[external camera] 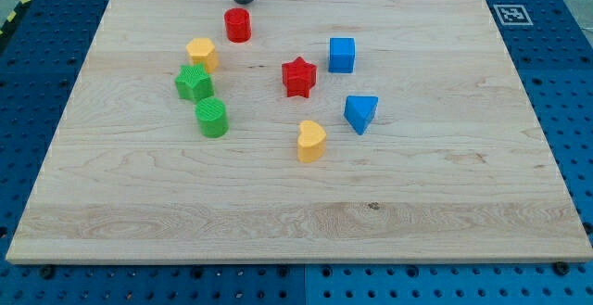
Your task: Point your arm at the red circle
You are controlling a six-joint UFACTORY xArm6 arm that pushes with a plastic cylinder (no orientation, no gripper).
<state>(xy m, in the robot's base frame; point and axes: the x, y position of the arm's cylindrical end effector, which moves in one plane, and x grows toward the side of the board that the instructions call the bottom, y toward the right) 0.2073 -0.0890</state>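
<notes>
Hovering by the board's top edge, my tip [242, 0] nears the red circle [238, 25].

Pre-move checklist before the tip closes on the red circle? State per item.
1. Target found: red circle sits near the view's top, left of centre. ok
2. My tip located: just above the red circle in the view. ok
3. Tip clear of target: a thin strip of board seems to separate them, but actual contact is hard to judge from this angle. cannot tell
4. Path free: no block lies between tip and red circle. ok
5. Neighbours spaced: yellow hexagon lies below-left of the target, apart from it; red star is farther off to the lower right. ok
6. No lookalike mix-up: the star is the only other red block. ok
</notes>
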